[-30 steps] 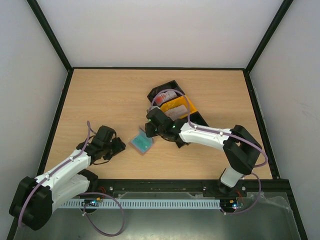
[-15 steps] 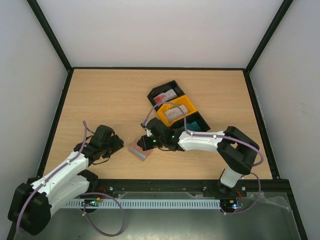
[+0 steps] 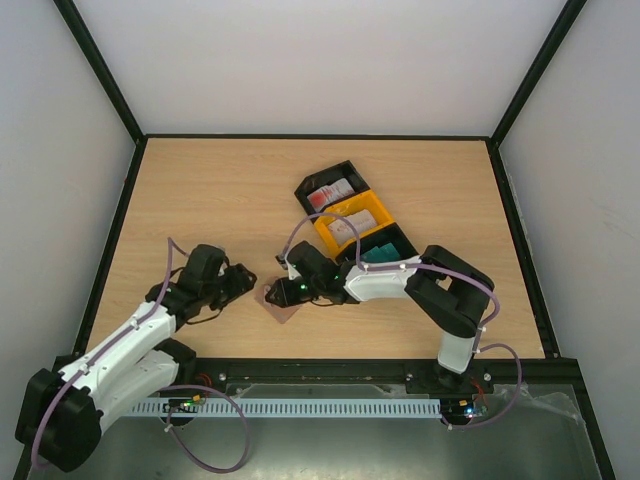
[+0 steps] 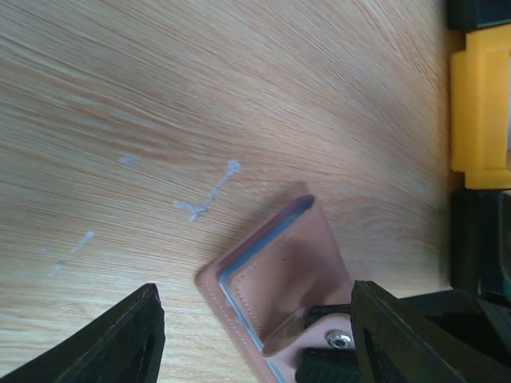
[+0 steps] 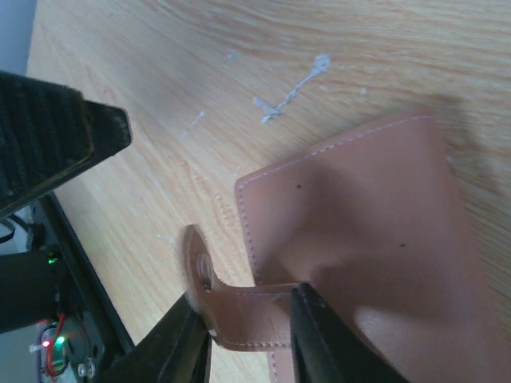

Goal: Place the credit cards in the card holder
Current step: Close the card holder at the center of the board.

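Right wrist view: the card holder (image 5: 359, 231), open a second ago, now lies folded shut on the table (image 5: 160, 120). My right gripper (image 5: 243, 297) straddles its snap strap (image 5: 205, 275), jaws slightly parted; whether it is gripping, I cannot tell. My left gripper (image 4: 255, 295) gapes nearby. The holder needs reopening before anything goes in.

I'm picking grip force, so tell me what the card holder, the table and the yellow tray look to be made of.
Card holder: leather or faux leather, matte reddish-brown, judging by stitched edges and a bending snap strap. Table: wood or wood-look laminate, with straight grain lines. Yellow tray: moulded plastic, smooth, faintly glossy, rounded edges.
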Action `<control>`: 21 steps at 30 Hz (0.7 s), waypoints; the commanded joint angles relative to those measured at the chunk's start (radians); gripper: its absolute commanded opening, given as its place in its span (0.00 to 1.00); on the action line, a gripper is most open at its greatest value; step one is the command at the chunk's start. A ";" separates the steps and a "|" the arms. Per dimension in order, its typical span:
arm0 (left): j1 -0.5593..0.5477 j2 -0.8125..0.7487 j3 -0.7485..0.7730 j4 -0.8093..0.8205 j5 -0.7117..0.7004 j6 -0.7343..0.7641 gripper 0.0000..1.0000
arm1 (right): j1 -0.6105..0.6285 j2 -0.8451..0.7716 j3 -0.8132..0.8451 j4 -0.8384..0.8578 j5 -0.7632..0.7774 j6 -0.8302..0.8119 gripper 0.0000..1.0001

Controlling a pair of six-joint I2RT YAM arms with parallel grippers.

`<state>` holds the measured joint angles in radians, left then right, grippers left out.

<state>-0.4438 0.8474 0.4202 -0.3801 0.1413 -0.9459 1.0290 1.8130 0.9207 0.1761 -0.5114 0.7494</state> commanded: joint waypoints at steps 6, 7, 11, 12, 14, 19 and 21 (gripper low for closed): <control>0.004 0.047 0.069 0.102 0.145 0.095 0.66 | 0.009 -0.004 0.019 -0.043 -0.225 -0.109 0.50; 0.004 0.047 0.077 0.122 0.180 0.104 0.67 | 0.009 -0.008 0.018 -0.045 -0.238 -0.138 0.52; 0.004 0.053 0.084 0.131 0.224 0.126 0.70 | 0.008 -0.065 -0.001 -0.020 -0.250 -0.166 0.62; 0.004 0.056 0.083 0.129 0.226 0.129 0.70 | 0.009 -0.080 -0.005 -0.008 -0.255 -0.168 0.64; 0.004 0.062 0.081 0.125 0.228 0.130 0.70 | 0.009 -0.113 -0.018 0.016 -0.260 -0.167 0.70; 0.004 0.070 0.083 0.136 0.259 0.124 0.70 | 0.009 -0.216 -0.073 0.110 -0.280 -0.151 0.81; 0.004 0.073 0.083 0.140 0.264 0.120 0.70 | 0.009 -0.254 -0.099 0.132 -0.282 -0.151 0.83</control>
<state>-0.4438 0.9146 0.4892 -0.2546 0.3637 -0.8352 1.0309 1.6463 0.8608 0.2070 -0.7574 0.6121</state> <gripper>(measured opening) 0.702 0.817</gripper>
